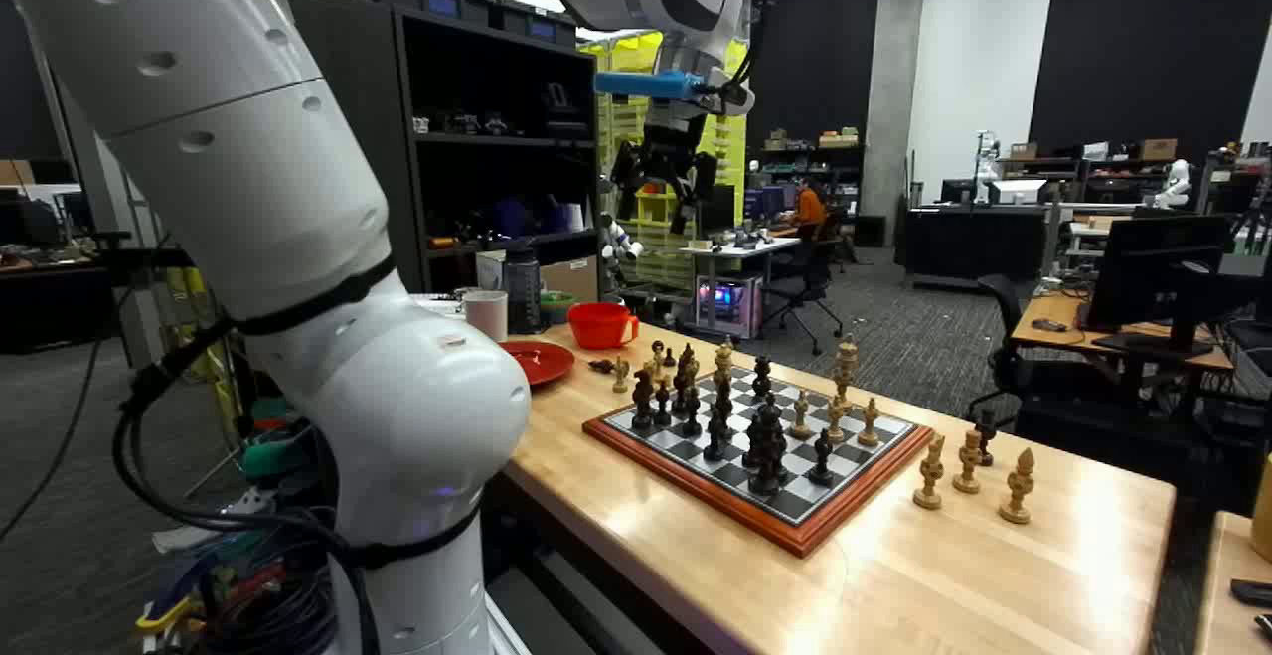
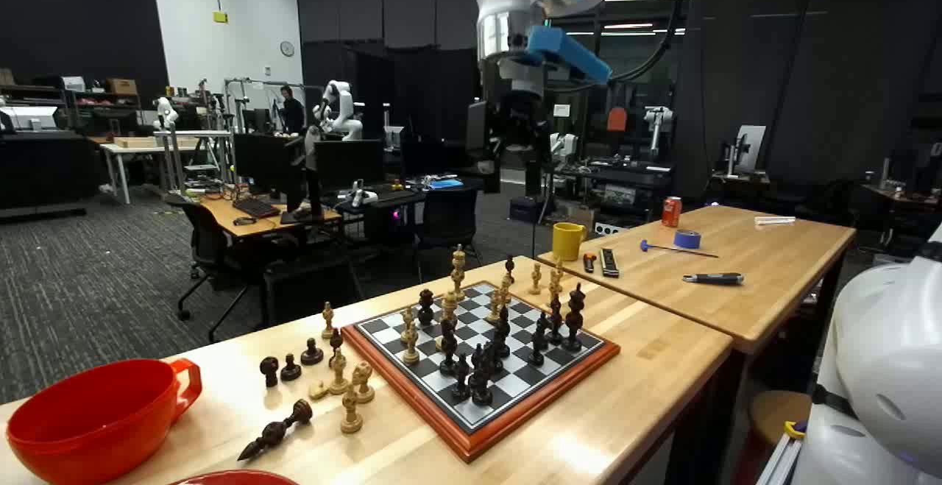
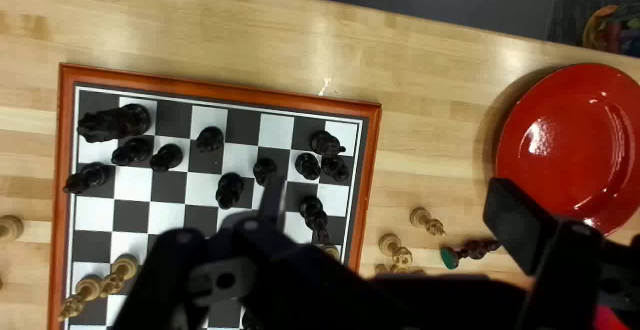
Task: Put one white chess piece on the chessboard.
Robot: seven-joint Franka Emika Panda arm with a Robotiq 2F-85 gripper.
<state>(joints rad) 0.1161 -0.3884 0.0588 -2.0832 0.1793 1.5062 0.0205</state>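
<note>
The chessboard (image 1: 867, 484) (image 2: 544, 391) (image 3: 220, 89) lies on the wooden table with dark and light pieces standing on it. The white pieces are light tan wood. Several stand off the board, such as a tan piece (image 1: 1018, 486) past one side, and tan pieces beside the opposite side, including one (image 2: 351, 410) that also shows in the wrist view (image 3: 425, 221). My gripper (image 1: 656, 200) (image 2: 511, 168) (image 3: 395, 210) is high above the table, open and empty. In the wrist view its fingers lie either side of the upright tan pieces far below, and its body hides others.
A red plate (image 1: 537, 362) (image 3: 565, 144) and red cup (image 1: 601, 325) (image 2: 96, 419) stand beyond the board's piece-crowded side. A dark piece (image 2: 276, 430) (image 3: 467, 253) lies on its side there. A second table holds a yellow mug (image 2: 567, 242) and tools. A white mug (image 1: 486, 315) stands behind the plate.
</note>
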